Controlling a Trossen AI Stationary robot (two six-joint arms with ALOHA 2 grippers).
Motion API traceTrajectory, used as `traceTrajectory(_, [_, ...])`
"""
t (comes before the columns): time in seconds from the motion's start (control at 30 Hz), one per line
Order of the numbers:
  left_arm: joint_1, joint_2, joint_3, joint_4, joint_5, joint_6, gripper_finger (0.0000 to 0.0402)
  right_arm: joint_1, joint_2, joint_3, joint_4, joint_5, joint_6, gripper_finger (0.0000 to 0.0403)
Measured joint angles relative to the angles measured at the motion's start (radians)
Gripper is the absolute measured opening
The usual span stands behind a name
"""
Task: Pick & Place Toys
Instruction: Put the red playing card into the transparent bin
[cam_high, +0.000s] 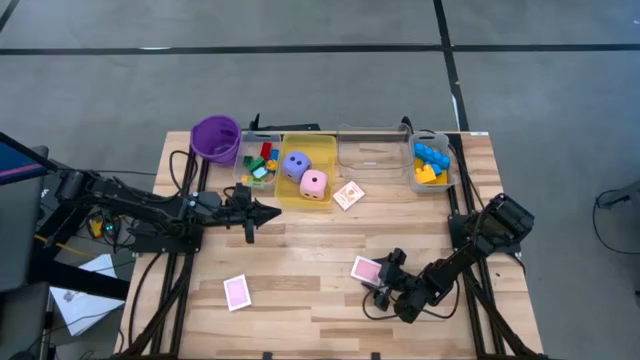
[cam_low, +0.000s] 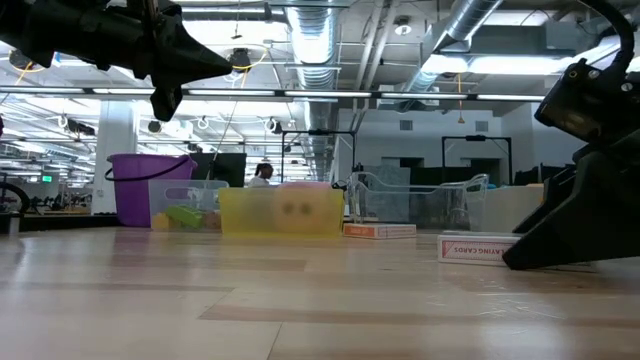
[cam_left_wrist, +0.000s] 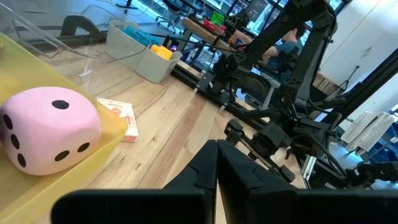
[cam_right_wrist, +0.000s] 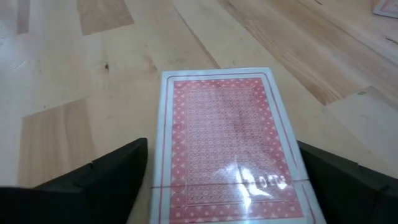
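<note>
Your right gripper (cam_right_wrist: 217, 180) stands wide open astride the card pack (cam_right_wrist: 227, 146), whose long axis runs straight ahead between the fingers.

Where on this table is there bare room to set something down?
Bare wood lies between the two near card packs, and right of the right gripper. The far edge is crowded: cup, bins, third pack.

Across the top of the high view I see a crowded row: purple cup (cam_high: 215, 138), small brick bin (cam_high: 258, 165), yellow bin (cam_high: 306, 175), clear bin (cam_high: 372, 150), blue-brick bin (cam_high: 431, 163). Mid-table planks (cam_high: 310, 240) are bare between the arms. Lower down, only two card packs (cam_high: 236, 292) (cam_high: 366, 269) interrupt my path.
</note>
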Motion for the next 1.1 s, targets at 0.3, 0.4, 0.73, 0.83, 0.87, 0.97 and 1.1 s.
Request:
traceTrajectory(0.3, [0.001, 0.000, 0.000, -0.001, 0.000, 0.002, 0.0000, -0.022, -0.014, -0.004, 0.008, 0.009, 0.014, 0.0300])
traceTrajectory(0.4, [0.008, 0.000, 0.000, 0.002, 0.000, 0.005, 0.0000, -0.045, -0.048, -0.005, 0.022, 0.023, 0.067, 0.0300])
traceTrajectory(0.73, [0.128, -0.001, 0.000, 0.091, 0.000, 0.007, 0.0000, -0.320, -0.412, -0.008, -0.111, 0.139, -0.151, 0.0300])
traceTrajectory(0.83, [0.160, -0.001, 0.000, 0.080, 0.000, 0.007, 0.0000, -0.437, -0.525, -0.007, -0.150, 0.149, -0.259, 0.0300])
traceTrajectory(0.87, [0.166, -0.001, 0.000, 0.069, 0.000, 0.007, 0.0000, -0.479, -0.550, -0.007, -0.155, 0.137, -0.289, 0.0300])
traceTrajectory(0.97, [0.175, -0.001, 0.000, 0.044, 0.000, 0.007, 0.0000, -0.600, -0.622, -0.007, -0.188, 0.085, -0.357, 0.0300])
traceTrajectory(1.1, [0.178, -0.001, 0.000, 0.045, 0.000, 0.007, 0.0000, -0.760, -0.665, -0.008, -0.266, 0.000, -0.371, 0.0300])
